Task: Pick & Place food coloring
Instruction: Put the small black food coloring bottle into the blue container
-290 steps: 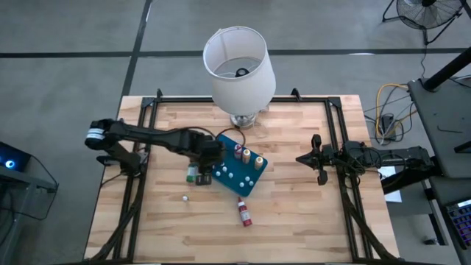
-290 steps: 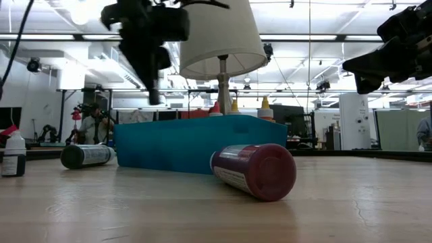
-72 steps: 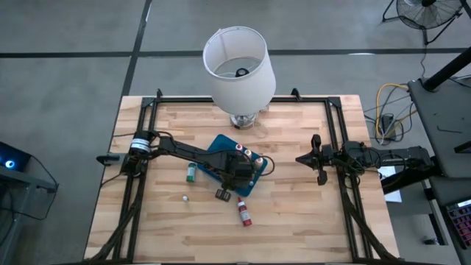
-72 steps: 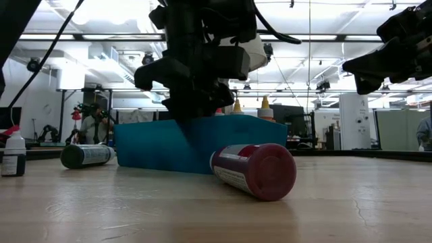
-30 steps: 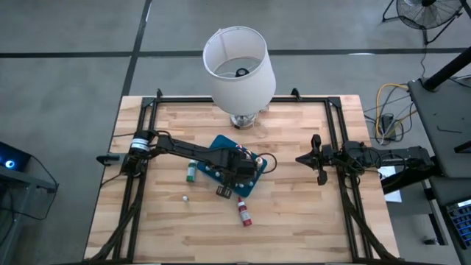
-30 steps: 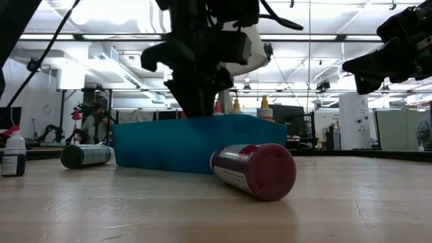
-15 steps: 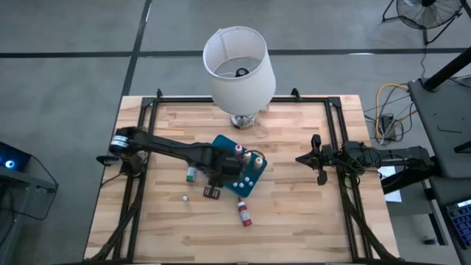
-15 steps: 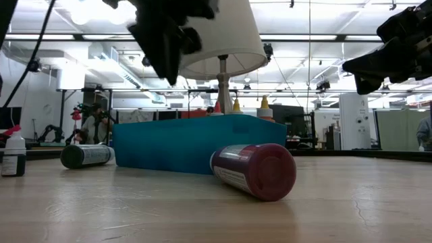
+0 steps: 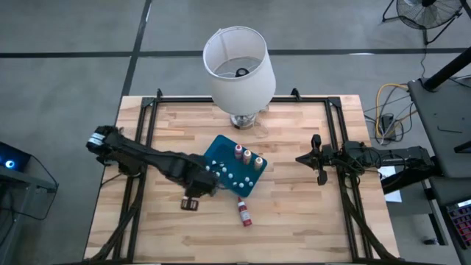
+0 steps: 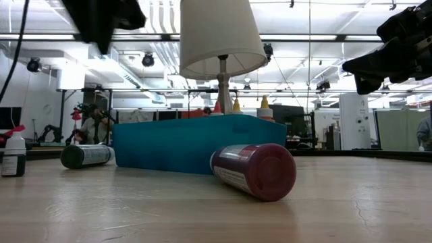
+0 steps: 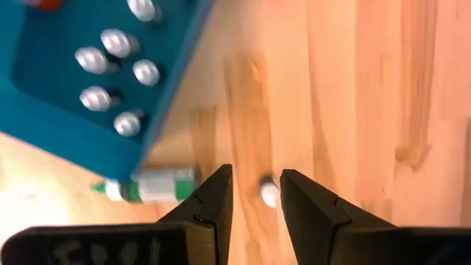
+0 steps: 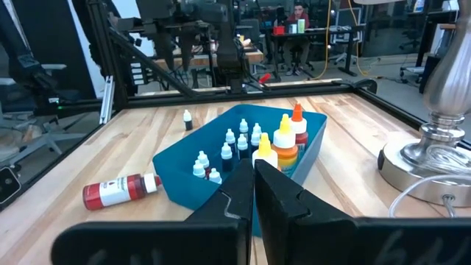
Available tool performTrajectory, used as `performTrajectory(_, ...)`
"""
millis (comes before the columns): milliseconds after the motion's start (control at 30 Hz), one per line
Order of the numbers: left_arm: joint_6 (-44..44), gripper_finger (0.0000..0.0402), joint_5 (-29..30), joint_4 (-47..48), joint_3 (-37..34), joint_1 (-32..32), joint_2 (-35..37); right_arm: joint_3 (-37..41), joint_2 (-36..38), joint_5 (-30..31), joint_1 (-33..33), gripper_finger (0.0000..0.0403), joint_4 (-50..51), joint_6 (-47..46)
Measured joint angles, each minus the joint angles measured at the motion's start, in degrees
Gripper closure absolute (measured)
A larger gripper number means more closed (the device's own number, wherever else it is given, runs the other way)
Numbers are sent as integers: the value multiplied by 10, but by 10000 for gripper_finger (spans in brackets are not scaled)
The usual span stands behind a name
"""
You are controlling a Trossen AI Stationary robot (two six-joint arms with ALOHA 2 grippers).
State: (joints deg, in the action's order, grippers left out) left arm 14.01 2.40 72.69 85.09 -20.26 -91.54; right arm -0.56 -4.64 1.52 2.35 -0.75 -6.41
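Observation:
The teal tray [image 9: 237, 174] holds several small white-capped bottles [image 11: 110, 46] and three taller food coloring bottles [image 9: 248, 156] standing upright. A green bottle [image 11: 151, 185] lies on its side on the wood left of the tray. A red bottle [image 9: 243, 213] lies on its side near the tray's front corner. A tiny dark bottle with a white cap [image 11: 269, 193] stands on the table. My left gripper [image 11: 254, 177] hangs open high above that tiny bottle, left of the tray, holding nothing. My right gripper [image 9: 318, 159] waits shut at the table's right.
A lamp with a white shade [image 9: 238, 65] stands on its metal base at the table's far edge, behind the tray. Black frame rails [image 9: 140, 147] run along the table's left and right sides. Bare wood lies along the near edge.
My left gripper has left the spot over the tray, gone toward the table's left and near edges, and stayed at about the same height, rolling about its own axis. Its finger gap has widened a little. The tray and bottles have stayed put.

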Motion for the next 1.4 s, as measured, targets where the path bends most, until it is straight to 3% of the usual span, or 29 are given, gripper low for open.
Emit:
performTrajectory(300, 78, 314, 0, -20, -122, -50, 103, 0, 0, 0, 0, 394, 0, 0)
performTrajectory(600, 121, 314, 0, -138, -264, -73, 187, 0, 0, 0, 0, 394, 0, 0)
performTrajectory(767, 115, 314, -19, -217, -325, -74, 195, 0, 0, 0, 0, 394, 0, 0)
performTrajectory(1067, 101, 314, -21, -259, -385, -74, 186, 0, 0, 0, 0, 394, 0, 0)
performTrajectory(1400, 115, 314, -21, -306, -410, -74, 184, 0, 0, 0, 0, 394, 0, 0)
